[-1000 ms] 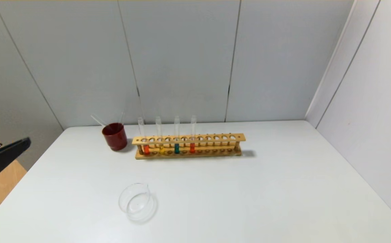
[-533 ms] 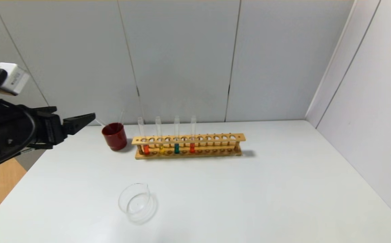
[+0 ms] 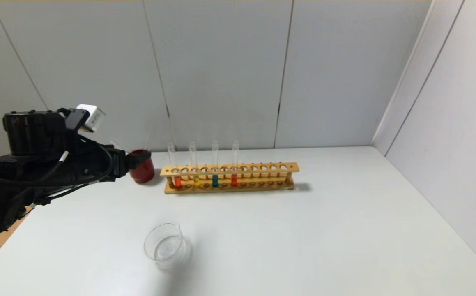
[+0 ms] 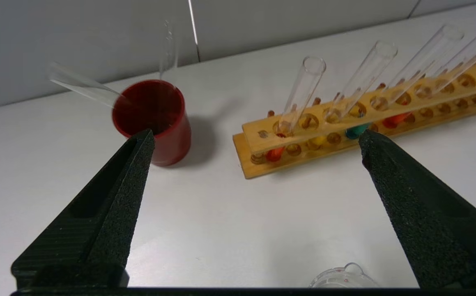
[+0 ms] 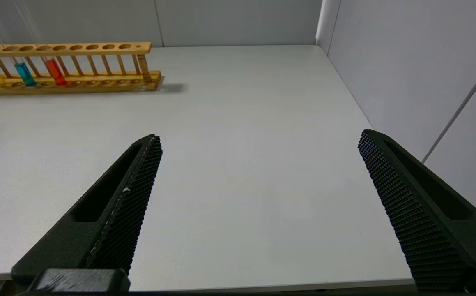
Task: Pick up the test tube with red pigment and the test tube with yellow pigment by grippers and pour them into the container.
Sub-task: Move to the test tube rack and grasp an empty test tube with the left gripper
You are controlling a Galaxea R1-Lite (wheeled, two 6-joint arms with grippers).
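Test tubes, slim clear glass: red pigment (image 4: 276,153), yellow pigment (image 4: 318,141), racked in wood (image 4: 328,146) ahead of my empty, wide-open left gripper (image 4: 254,139); glass container (image 3: 164,245) near it. Right gripper (image 5: 258,139) gapes, shown only in its wrist view.

Head camera high; wrist cameras low (shared wooden rack (image 3: 229,177)).

Before you is a white table (image 3: 303,238). On it, toward the back wall, a wooden rack (image 3: 229,177) stands lengthwise. Just beside the rack's left end you have a dark red cup (image 3: 141,166), close to it but apart. Nearer you, well apart from both, the container (image 3: 164,246) sits on the tabletop, apparently upright, though its clear glass makes that hard to judge.
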